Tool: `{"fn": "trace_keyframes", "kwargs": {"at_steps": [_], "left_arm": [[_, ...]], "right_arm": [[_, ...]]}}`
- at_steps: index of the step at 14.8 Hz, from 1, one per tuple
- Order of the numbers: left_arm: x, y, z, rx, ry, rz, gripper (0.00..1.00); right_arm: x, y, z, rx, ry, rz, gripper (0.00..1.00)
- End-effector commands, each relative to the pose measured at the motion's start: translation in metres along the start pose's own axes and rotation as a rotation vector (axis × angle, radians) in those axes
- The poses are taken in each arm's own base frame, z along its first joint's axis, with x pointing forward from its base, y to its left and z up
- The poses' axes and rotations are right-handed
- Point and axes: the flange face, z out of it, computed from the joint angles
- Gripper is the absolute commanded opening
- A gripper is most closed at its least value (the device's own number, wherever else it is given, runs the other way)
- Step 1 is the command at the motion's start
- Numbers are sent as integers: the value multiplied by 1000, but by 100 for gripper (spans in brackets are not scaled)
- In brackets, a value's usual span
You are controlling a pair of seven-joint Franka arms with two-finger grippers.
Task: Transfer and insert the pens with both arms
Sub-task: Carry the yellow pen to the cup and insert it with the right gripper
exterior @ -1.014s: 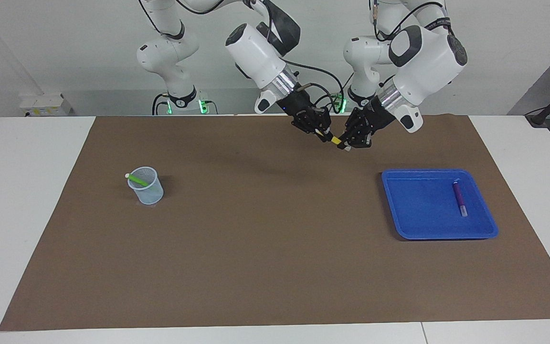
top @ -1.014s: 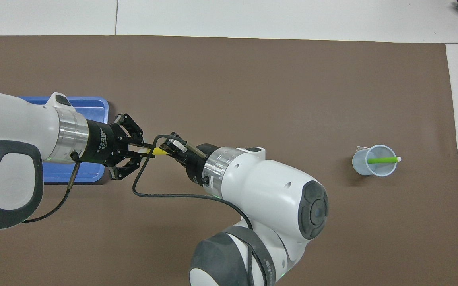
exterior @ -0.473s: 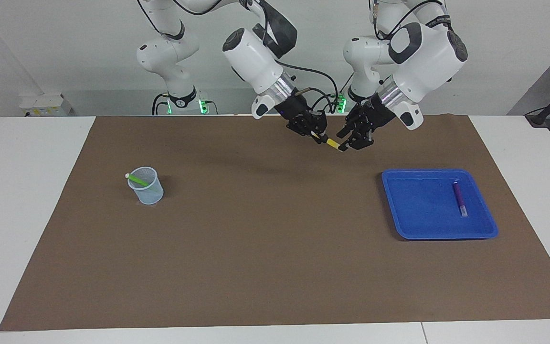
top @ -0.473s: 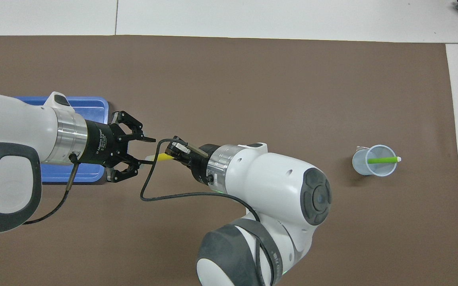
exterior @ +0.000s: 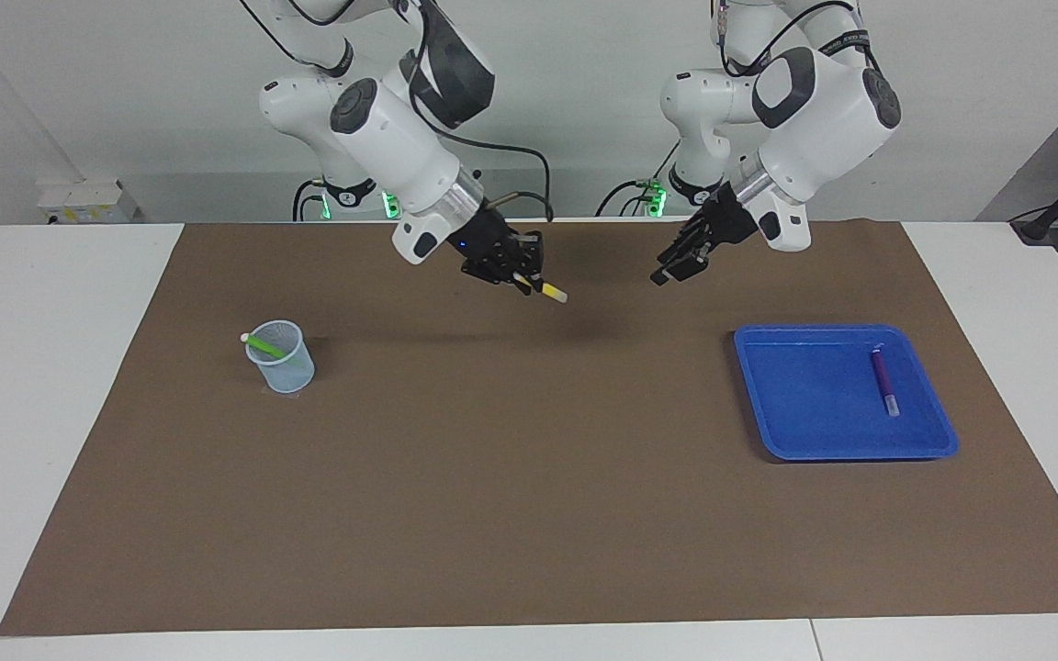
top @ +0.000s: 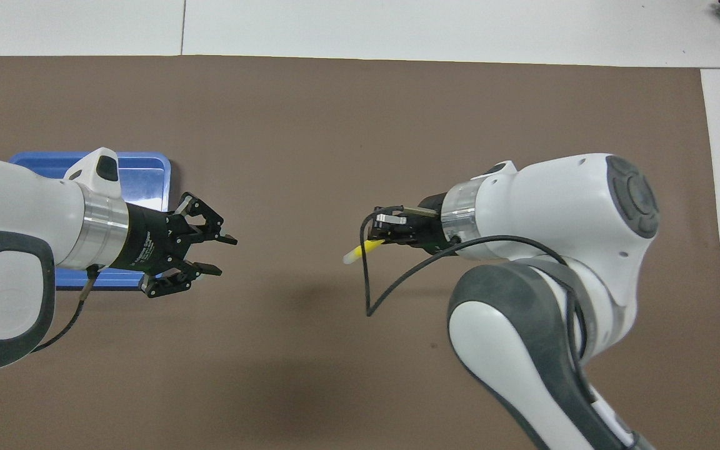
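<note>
The yellow pen [exterior: 550, 293] [top: 356, 252] juts whitish end first out of my right gripper [exterior: 529, 282] [top: 379, 236], which is shut on it in the air over the mat's middle. My left gripper [exterior: 667, 273] [top: 223, 255] hangs open and holds nothing, over the mat beside the blue tray [exterior: 846, 452] [top: 141, 164]. The purple pen [exterior: 883, 378] lies in that tray; the left arm hides it in the overhead view. The green pen [exterior: 264, 346] leans in the clear cup [exterior: 283, 360] toward the right arm's end of the table; the right arm covers the cup from above.
A brown mat [exterior: 529, 496] covers most of the white table. The tray lies on it toward the left arm's end, and the cup stands on it toward the right arm's end. A wide stretch of bare mat lies between them.
The left gripper opened and let go of the yellow pen. The right arm carried the pen away toward the cup's end of the table. The left gripper drew back slightly.
</note>
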Motion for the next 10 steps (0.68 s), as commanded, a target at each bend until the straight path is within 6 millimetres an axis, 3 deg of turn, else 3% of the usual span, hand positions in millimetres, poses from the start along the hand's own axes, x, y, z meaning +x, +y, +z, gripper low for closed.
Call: {"fn": "trace_keyframes", "kwargs": {"at_steps": [1, 5, 10], "left_arm": [[17, -33, -13, 69, 46, 231, 52], [49, -54, -28, 188, 109, 570, 51], [108, -91, -60, 317, 176, 850, 52]], "right_arm": [[-1, 39, -30, -114, -74, -156, 0], [10, 108, -64, -268, -170, -338, 0], [24, 183, -105, -524, -300, -664, 0]]}}
